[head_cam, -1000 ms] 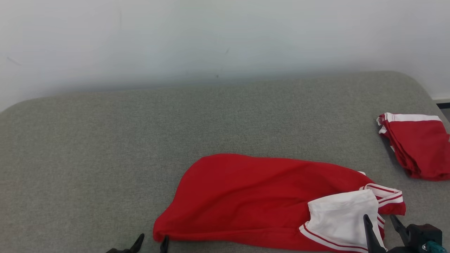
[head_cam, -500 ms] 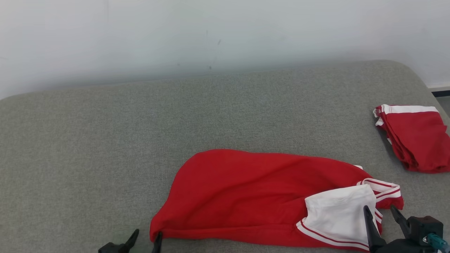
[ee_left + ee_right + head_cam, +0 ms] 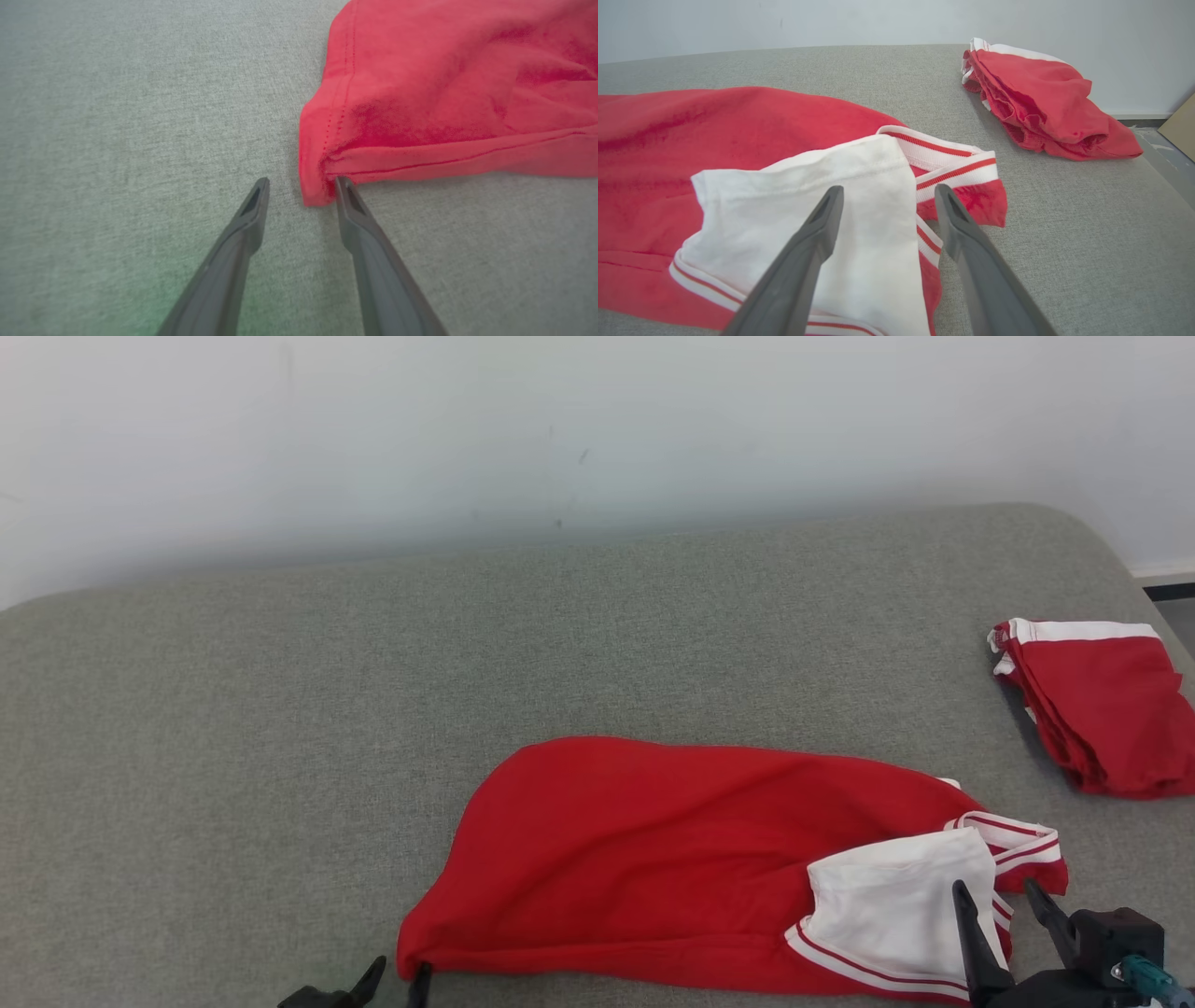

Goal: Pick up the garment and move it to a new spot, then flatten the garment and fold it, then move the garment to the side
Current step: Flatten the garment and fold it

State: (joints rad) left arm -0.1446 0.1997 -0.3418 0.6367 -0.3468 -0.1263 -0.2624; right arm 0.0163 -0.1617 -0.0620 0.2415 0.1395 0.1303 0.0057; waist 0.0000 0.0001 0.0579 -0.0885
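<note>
The red garment (image 3: 672, 859) lies crumpled on the grey padded surface (image 3: 280, 709), stretched between the two arms. The step in hand looks like the first grasp for the lift.

The left end effector (image 3: 302, 182) stands part open, with nothing clamped. The garment's hem corner (image 3: 312, 193) sits just ahead of it, between the tips, and touches the right-hand finger (image 3: 345, 191). To grip well, it should slide a little further forward so the stitched hem, not only the very tip of cloth, lies between the fingers. It should also press low against the padding so both layers are caught before pinching.

The right end effector (image 3: 888, 189) is wide open and holds nothing. The white sleeve (image 3: 808, 210) lies under and ahead of its left finger, and the striped band (image 3: 952, 168) lies just beyond its right finger. Whether the tips touch the cloth I cannot tell. A bite on the banded edge would probably hold better than one on the loose white panel, which may slip or drag only one layer.

Both arms should rise together and keep the cloth taut between them, so the middle does not sag and bunch.

A second, folded red garment (image 3: 1102, 709) rests well beyond the right end effector, further to its right, and the carry should steer clear of it.

No brand, label or writing can be read on either garment
</note>
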